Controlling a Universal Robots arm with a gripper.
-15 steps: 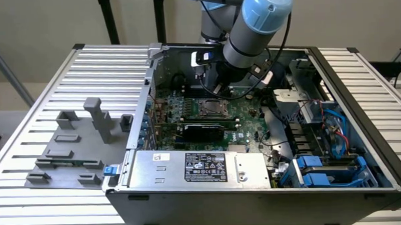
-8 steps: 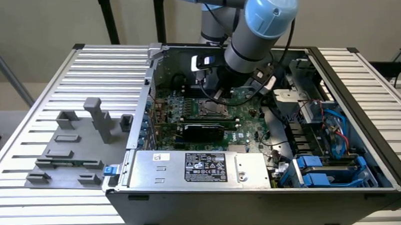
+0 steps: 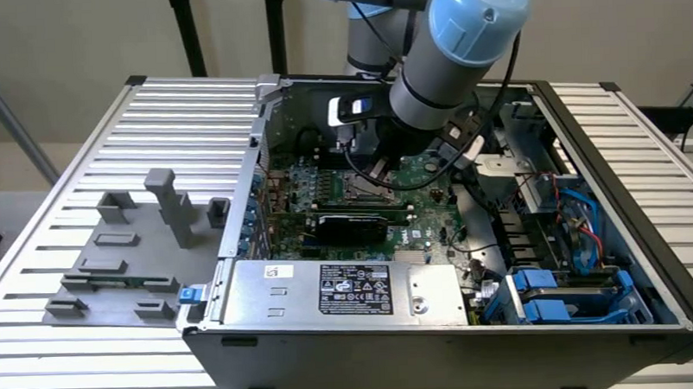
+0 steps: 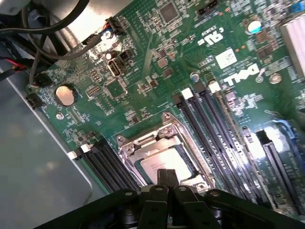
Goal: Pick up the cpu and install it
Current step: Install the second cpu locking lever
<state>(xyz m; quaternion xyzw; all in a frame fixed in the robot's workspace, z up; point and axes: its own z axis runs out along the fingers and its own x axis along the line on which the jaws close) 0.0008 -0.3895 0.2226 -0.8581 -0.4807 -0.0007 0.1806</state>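
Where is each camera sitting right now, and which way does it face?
Exterior view: off the arm, above and in front of the open grey computer case, looking down into it; the blue-jointed grey robot arm reaches in.
Wrist view: on the wrist, looking down at the green motherboard; the black gripper, shut, sits over the silvery square cpu in the metal-framed socket.
Shared: motherboard and socket area.
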